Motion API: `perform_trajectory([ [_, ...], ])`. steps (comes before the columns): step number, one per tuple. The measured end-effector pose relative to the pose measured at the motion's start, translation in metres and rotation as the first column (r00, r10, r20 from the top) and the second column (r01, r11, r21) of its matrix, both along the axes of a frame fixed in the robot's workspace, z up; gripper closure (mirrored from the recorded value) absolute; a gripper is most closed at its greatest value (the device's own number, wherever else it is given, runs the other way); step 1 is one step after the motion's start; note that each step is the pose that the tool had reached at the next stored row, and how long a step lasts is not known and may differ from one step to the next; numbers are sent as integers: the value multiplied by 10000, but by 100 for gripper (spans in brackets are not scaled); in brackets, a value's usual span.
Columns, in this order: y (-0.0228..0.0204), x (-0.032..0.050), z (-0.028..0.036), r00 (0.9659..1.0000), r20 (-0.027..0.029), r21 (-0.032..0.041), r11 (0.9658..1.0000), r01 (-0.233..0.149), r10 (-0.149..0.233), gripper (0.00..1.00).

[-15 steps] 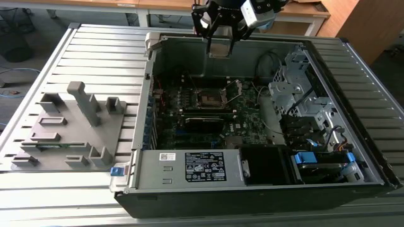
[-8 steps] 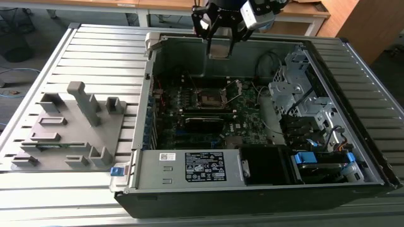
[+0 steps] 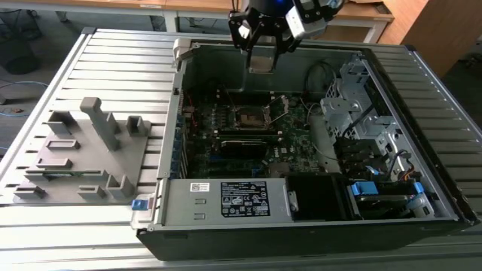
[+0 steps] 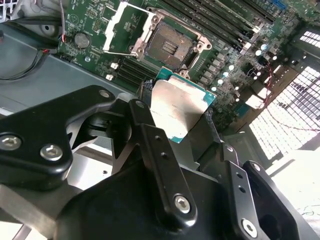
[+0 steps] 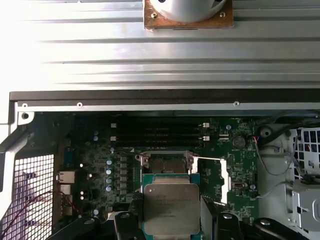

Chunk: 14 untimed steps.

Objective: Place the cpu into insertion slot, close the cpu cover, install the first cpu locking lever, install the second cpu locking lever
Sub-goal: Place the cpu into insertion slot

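Exterior view: gripper [image 3: 261, 52] hung over the open computer case [image 3: 421, 73], above the far part of the motherboard [image 3: 226, 152]. It was clamped on the cpu [image 3: 261, 63], well clear of the board. In the second wrist view, the black fingers [image 4: 152, 140] pinched opposite edges of the cpu [image 4: 180, 107], jaws closed only to chip width, with the grey metal top facing the camera and the green substrate edge showing around it. The first wrist view showed the same grip: the cpu [image 5: 171, 209] was held flat between the two fingers and sat just short of the insertion slot [image 5: 165, 162] in frame. The slot was empty, and its contact field was exposed in the second wrist view [image 4: 172, 45]. The cpu cover [image 4: 114, 22] was swung open, standing off to one side of the slot rather than lying over it. In the exterior view the cover [image 3: 280, 107] was tilted up beside the slot [image 3: 252, 117]. Memory slots [image 5: 160, 134] ran alongside the socket. A grey fixture tray [image 3: 83, 152] sat on the slatted table [image 3: 113, 62], on the exterior view's left of the case, apart from the arm.
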<state>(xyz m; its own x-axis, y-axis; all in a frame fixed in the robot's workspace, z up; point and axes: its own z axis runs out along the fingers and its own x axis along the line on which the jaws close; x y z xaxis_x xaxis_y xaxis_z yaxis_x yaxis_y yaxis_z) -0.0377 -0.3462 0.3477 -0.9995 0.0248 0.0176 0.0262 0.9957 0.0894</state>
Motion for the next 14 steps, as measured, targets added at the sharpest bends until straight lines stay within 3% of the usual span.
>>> perform_trajectory([
  [7,0,0,-60,10000,0,0,10000,0,0,46],
  [14,0,0,-64,10000,0,0,10000,0,0,46],
])
